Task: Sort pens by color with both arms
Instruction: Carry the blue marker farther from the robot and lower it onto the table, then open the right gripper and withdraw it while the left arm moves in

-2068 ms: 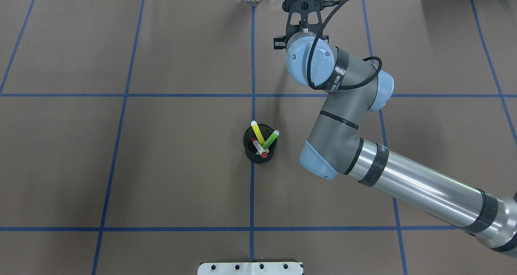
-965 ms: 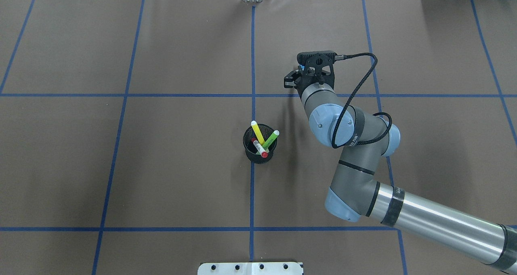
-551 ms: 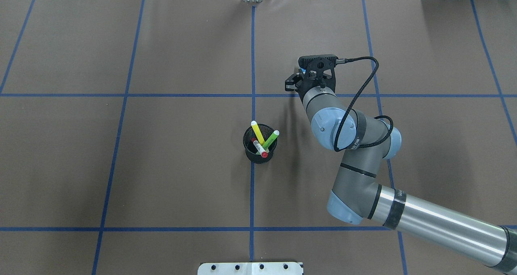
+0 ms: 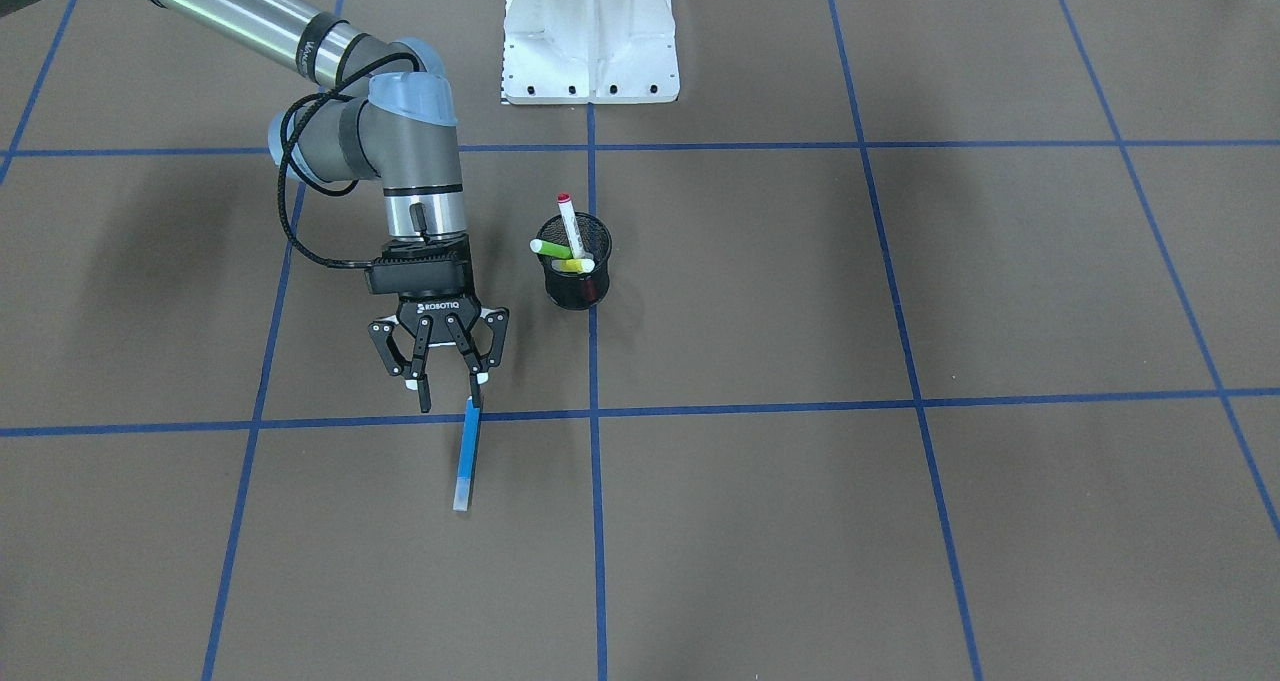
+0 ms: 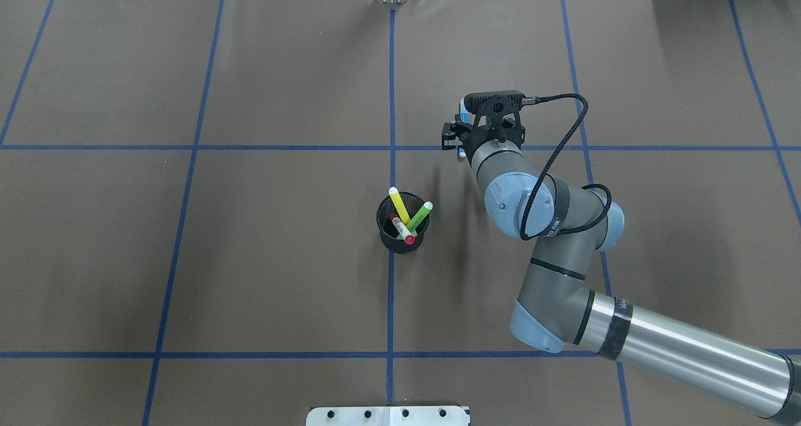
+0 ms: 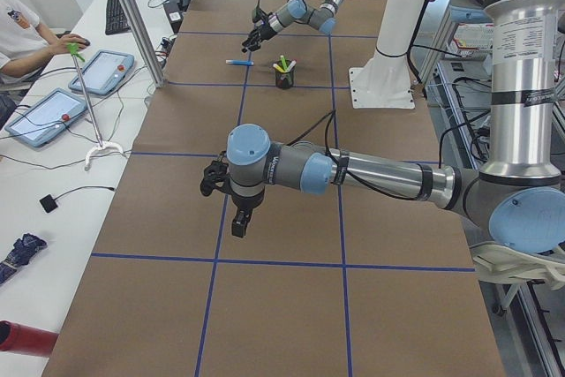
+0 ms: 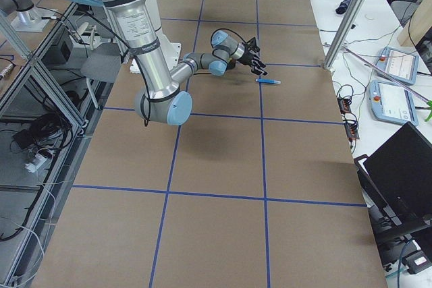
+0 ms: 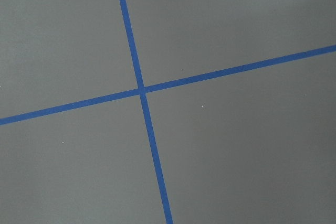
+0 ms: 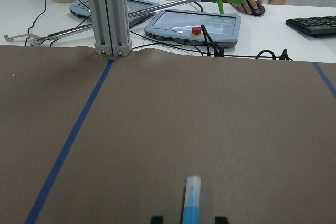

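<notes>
In the front-facing view the right arm's black two-finger gripper [image 4: 449, 389] hung low over the brown table [image 4: 900, 521] with its fingers about half open. The slim blue marker pen with a pale tip [image 4: 465, 456] lay flat, its robot-side end under that gripper. Nearby stood the black wire-mesh cup [image 4: 576, 283], holding the white red-capped pen [image 4: 570, 223], the lime-green pen [image 4: 548, 249] and the yellow pen [image 4: 576, 265]. From overhead most of the right gripper's body showed beyond the wrist. In the left side view the left arm's gripper [image 6: 239, 221] hovered well apart from the cup; I could not tell how its fingers stood. The right wrist camera showed the blue pen between the parted fingertips, seemingly clear of both.
</notes>
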Robot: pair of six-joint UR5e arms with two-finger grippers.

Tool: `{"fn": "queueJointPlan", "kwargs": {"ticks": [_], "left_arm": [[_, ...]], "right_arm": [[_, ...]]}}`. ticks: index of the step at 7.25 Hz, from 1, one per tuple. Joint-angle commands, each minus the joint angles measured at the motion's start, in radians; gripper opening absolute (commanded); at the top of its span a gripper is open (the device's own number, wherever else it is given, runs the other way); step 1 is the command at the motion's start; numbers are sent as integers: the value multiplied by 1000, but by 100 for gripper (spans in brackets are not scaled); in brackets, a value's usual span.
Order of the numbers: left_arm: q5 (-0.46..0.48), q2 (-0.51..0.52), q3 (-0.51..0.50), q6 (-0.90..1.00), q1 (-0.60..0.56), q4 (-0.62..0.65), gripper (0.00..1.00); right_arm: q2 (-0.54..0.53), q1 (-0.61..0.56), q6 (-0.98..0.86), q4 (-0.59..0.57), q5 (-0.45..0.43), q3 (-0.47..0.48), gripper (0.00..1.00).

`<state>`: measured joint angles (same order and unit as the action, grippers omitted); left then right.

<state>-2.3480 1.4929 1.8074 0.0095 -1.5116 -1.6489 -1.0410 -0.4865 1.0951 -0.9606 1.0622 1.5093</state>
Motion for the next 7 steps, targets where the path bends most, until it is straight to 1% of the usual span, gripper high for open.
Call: {"fn": "queueJointPlan", "kwargs": {"ticks": [1,2,3,4,5,6,7], "left_arm": [[-5,48,9,-171,20,-2,100],[-2,59,42,-275,78,-2,100],[6,105,76,-418,135,4,99],[9,153,88,-525,231,8,99],[10,211,102,-666,298,11,99],[12,281,108,-765,373,14,99],[50,347,116,-843,443,55,99]], "right_arm": [[-31,-6,0,-6,30,81,100],[-103,-23,0,-9,95,170,100],[-158,-65,0,-10,166,219,100],[-198,-128,-1,-10,261,241,100],[-214,-220,-3,-12,403,249,100],[-244,-321,-15,-12,565,250,100],[-263,-415,-21,-12,708,246,100]]}}
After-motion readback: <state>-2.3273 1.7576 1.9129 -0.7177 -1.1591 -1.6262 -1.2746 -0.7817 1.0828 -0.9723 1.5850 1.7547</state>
